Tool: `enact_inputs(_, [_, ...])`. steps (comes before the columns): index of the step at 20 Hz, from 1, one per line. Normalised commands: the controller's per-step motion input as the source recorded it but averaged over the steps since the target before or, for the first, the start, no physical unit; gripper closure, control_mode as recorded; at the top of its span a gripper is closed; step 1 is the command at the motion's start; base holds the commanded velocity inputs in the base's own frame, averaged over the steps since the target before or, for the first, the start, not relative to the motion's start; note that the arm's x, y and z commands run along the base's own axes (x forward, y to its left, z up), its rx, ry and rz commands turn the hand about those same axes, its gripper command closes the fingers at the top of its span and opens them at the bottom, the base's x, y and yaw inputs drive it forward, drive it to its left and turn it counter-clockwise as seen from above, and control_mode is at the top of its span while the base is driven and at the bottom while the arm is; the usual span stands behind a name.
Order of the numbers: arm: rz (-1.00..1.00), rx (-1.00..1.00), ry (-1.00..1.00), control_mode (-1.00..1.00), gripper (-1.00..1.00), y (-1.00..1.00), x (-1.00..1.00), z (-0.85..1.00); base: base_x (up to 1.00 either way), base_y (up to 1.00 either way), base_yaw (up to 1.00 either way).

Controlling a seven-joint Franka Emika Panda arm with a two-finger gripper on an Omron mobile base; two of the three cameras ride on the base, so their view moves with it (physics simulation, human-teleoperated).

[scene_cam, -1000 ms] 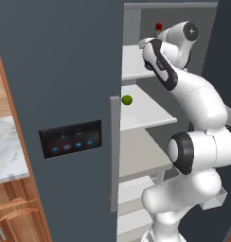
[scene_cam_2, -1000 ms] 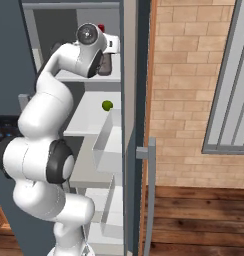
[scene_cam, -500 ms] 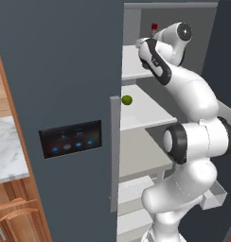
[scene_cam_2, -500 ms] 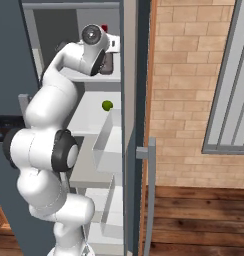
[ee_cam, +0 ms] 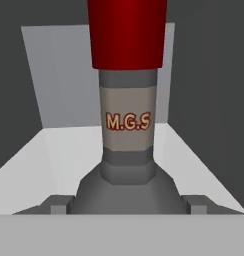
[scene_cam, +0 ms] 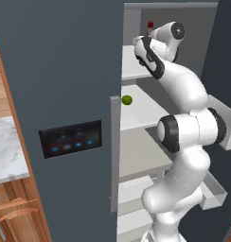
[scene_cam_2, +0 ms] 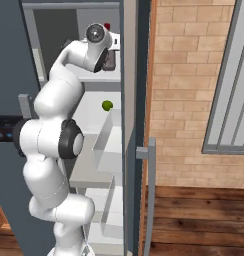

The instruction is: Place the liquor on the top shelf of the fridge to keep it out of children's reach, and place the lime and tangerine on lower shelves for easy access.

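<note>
1. The gripper (ee_cam: 125, 207) is up at the top shelf (scene_cam: 132, 70) of the fridge (scene_cam: 65, 71); the liquor (ee_cam: 127, 107) stands directly ahead of the jaws, its shoulder between the two tips, neck and red cap rising above them.
2. The tips sit either side of the bottle's shoulder and hold it.
3. The bottle looks upright over the shelf slab; its base is hidden, but it is still moving in with the gripper, so it is likely not yet set down.
4. To do this step well: keep the grip and carry the bottle further in over the top shelf, upright, before lowering and releasing it.
5. The lime (scene_cam: 127, 99) lies on a lower shelf, well below the jaws.
</note>
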Motion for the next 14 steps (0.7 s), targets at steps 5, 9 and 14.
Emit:
enact_inputs(5, [0.0,0.0,-0.05,-1.0,1.0,0.0,0.46,0.0,0.0,0.0,0.0])
enact_inputs(9, [0.0,0.0,-0.03,-1.0,1.0,0.0,0.49,0.0,0.0,0.0,0.0])
enact_inputs(14, [0.0,0.0,-0.01,-1.0,-1.0,0.0,0.5,0.0,0.0,0.0,0.0])
